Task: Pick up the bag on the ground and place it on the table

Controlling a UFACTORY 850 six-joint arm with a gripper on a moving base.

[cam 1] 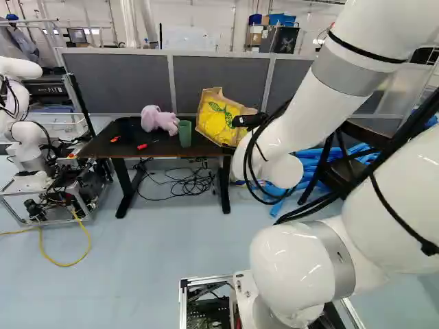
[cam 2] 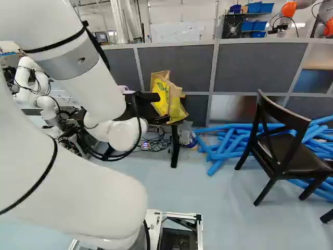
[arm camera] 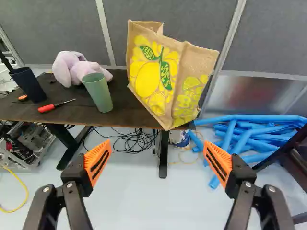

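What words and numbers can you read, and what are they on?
"TRADER JOE'S": on the green leaves of the tan and yellow bag.
Print on its side: too unclear to read.
White letters on the black box, left of the left base view: too blurred.
Marks on the white wall board: too faint to read.

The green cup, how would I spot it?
Find the dark table by the grey partition. On top, the cup is between the pale purple soft toy and the yellow bag. It's plain green, unlike the black cup.

The wrist view's edges crop the table [arm camera: 72, 114] and chair [arm camera: 298, 165].
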